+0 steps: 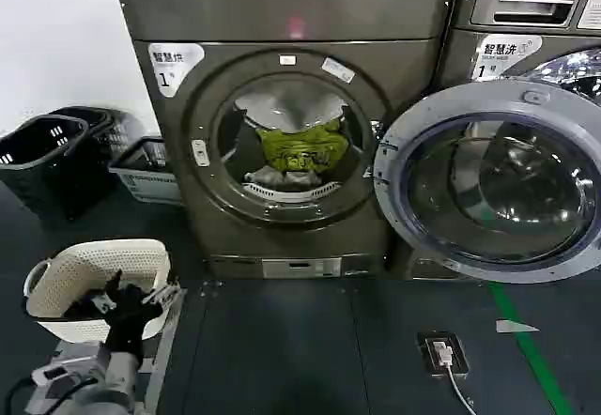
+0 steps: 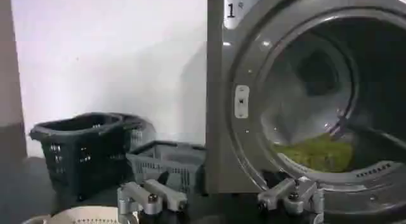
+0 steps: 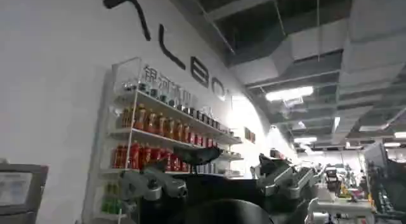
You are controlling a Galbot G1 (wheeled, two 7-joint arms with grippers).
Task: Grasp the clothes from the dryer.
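Several clothes (image 1: 299,148), olive-green w/ pale, in dryer (image 1: 282,21).

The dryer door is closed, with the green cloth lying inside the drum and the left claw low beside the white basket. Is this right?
Not quite: the dryer door is open, swung to the right, as the head view shows. The green cloth does lie inside the drum, and the left claw is low beside the white basket.
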